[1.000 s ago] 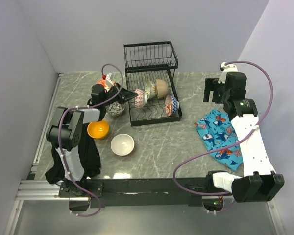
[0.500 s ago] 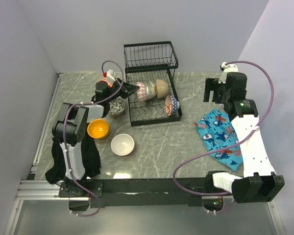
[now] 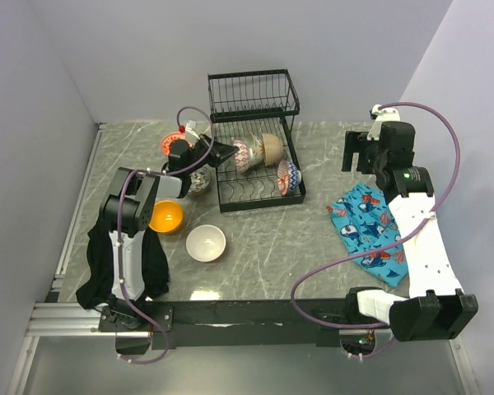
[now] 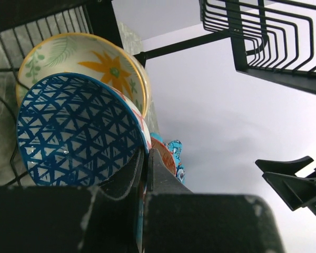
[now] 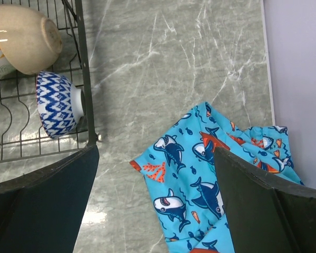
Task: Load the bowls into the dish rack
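Left gripper (image 4: 146, 158) clenched on rim of blue lattice bowl (image 4: 76, 132) — glazed, likely slick, chip-prone; right gripper (image 5: 155, 158) spread, empty.

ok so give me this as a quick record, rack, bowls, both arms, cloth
dish rack: lower tray holds flower bowl, beige bowl, blue zigzag bowl on edge
left fingers: shut on blue triangle bowl, at rack's left end
right fingers: open, empty, above the table
loose, left of rack: orange bowl, white bowl, dark patterned bowl, red bowl
cloth: crumpled, right of rack
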Available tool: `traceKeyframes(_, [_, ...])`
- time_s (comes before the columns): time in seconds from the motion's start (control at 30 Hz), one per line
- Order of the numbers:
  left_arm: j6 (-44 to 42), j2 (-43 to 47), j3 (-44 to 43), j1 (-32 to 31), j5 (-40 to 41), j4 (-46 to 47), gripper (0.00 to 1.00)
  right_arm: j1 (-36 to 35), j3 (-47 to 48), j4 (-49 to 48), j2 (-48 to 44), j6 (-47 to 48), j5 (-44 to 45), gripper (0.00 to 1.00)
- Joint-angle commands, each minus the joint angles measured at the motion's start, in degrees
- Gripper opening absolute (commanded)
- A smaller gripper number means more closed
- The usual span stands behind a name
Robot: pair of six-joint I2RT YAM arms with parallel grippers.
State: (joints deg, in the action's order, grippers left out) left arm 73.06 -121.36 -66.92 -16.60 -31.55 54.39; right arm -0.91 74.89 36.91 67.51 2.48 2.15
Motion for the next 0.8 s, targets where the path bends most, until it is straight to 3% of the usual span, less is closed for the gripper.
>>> traceKeyframes(0.0, [0.2, -0.7, -3.7, -1.1, 0.0, 7.7, 0.01, 0.3, 0.4, -0.4, -1.4, 0.5, 0.7, 0.97])
traceKeyframes(0.77, [-7.7, 0.2, -8.3, 2.0, -5.4, -0.2, 0.01, 0.3, 1.5, -1.3, 1.4, 0.0, -0.1, 0.97])
